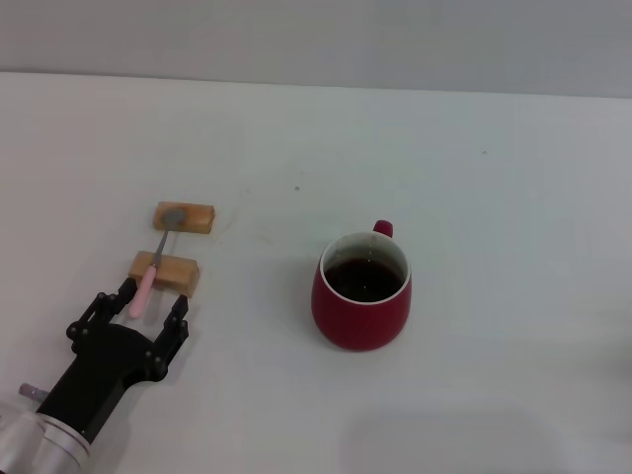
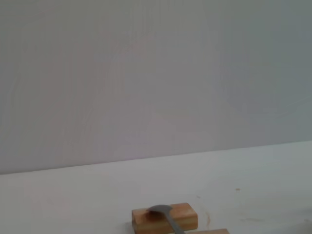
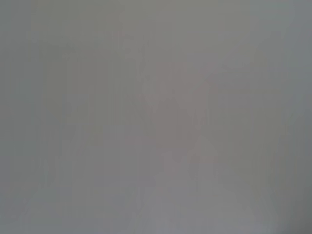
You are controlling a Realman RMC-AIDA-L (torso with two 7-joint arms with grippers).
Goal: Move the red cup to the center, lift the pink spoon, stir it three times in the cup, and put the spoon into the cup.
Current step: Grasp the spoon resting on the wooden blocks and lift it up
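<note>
Spread wide around the handle tip of the pink spoon (image 1: 148,277), not yet closed: left gripper (image 1: 140,308). Spoon laid across two wooden blocks (image 1: 165,269), bowl on the far one. Further right, mid-table: red cup (image 1: 361,292), upright. Right gripper unseen.
</note>
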